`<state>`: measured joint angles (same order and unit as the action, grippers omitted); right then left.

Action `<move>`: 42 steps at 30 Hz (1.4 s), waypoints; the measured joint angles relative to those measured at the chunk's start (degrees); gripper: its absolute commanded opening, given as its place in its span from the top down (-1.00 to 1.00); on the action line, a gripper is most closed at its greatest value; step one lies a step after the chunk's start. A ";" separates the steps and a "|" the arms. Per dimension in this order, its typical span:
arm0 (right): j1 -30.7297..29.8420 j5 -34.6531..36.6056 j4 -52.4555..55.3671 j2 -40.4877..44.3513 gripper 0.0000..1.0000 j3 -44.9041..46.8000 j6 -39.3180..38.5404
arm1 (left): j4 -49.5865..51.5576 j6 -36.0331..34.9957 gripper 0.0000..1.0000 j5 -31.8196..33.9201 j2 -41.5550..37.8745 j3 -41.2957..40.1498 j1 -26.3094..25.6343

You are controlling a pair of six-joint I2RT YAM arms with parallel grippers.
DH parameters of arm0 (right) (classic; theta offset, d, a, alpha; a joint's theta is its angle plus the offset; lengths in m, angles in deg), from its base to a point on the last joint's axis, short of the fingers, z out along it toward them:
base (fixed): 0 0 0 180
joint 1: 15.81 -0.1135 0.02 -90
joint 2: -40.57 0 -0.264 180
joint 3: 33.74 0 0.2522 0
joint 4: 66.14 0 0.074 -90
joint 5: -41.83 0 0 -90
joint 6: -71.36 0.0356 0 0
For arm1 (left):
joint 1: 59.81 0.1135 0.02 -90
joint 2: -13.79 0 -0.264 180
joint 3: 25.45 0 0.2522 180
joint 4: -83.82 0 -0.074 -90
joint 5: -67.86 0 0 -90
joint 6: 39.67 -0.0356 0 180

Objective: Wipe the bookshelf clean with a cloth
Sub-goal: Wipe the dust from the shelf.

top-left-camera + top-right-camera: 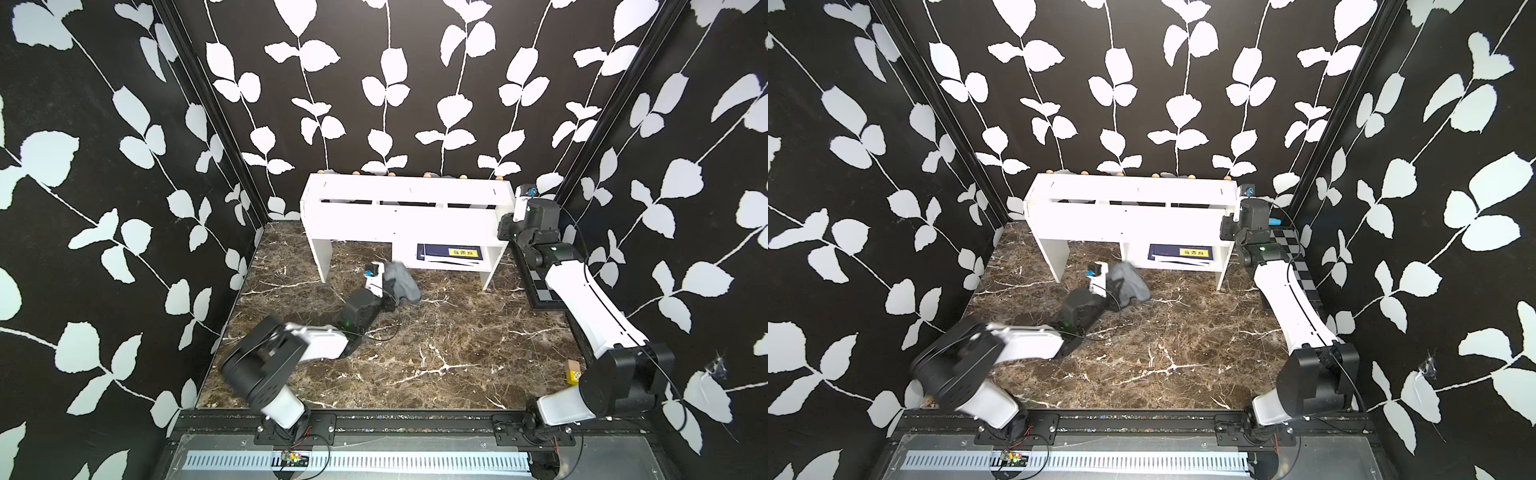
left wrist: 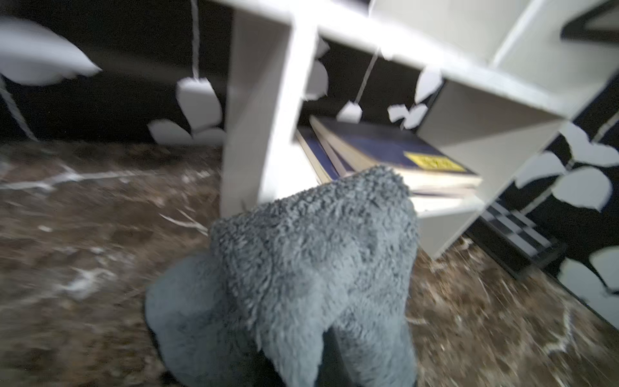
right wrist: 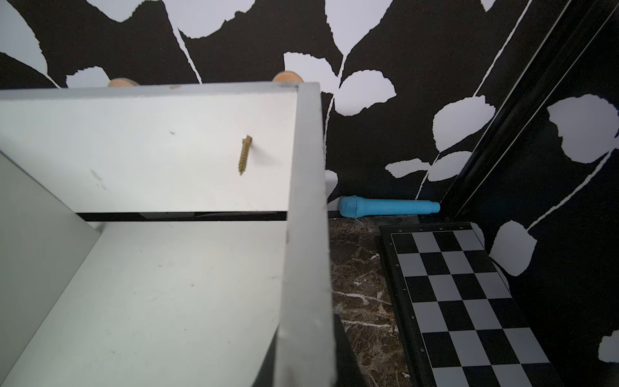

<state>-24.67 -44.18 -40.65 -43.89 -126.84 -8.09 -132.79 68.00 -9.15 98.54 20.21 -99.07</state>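
The long white bookshelf (image 1: 407, 216) (image 1: 1129, 220) stands against the back wall, with small wooden knobs (image 1: 391, 174) along its top edge. My left gripper (image 1: 388, 286) (image 1: 1115, 286) is shut on the grey fluffy cloth (image 1: 401, 282) (image 1: 1128, 282), just in front of the lower cubby. In the left wrist view the cloth (image 2: 311, 254) drapes over the jaws and hides them, with the bookshelf (image 2: 261, 117) close behind. My right gripper (image 1: 509, 226) (image 3: 308, 368) clamps the right end panel of the bookshelf (image 3: 150, 150), with one dark finger on each side.
Dark blue books (image 1: 451, 252) (image 2: 385, 147) lie in the cubby. A black-and-grey checkered board (image 1: 540, 286) (image 3: 469, 301) lies along the right wall. A blue toy microphone (image 3: 385, 207) rests behind the shelf's right end. A screw (image 3: 245, 154) sticks out of the back board. Small blocks (image 1: 572, 372) sit near the right arm's base.
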 measured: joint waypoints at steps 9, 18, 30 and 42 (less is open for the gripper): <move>-0.24 0.50 0.11 1.09 1.00 0.96 0.81 | 10.32 0.22 1.00 17.94 -0.74 1.84 7.89; -0.20 0.17 0.76 1.46 1.00 0.96 1.29 | 0.55 -11.19 1.00 31.01 19.67 11.43 8.90; 2.08 -3.85 1.11 1.66 1.00 0.96 1.40 | -2.84 -15.85 1.00 23.21 24.35 15.10 20.81; 3.21 -6.45 3.72 -3.58 1.00 -5.42 -0.09 | 8.52 -3.80 1.00 13.88 12.15 6.99 22.05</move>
<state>-21.46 -50.63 -36.94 -47.48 -132.26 -8.18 -124.27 64.20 4.73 110.69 27.21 -77.02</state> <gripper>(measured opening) 0.163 0.061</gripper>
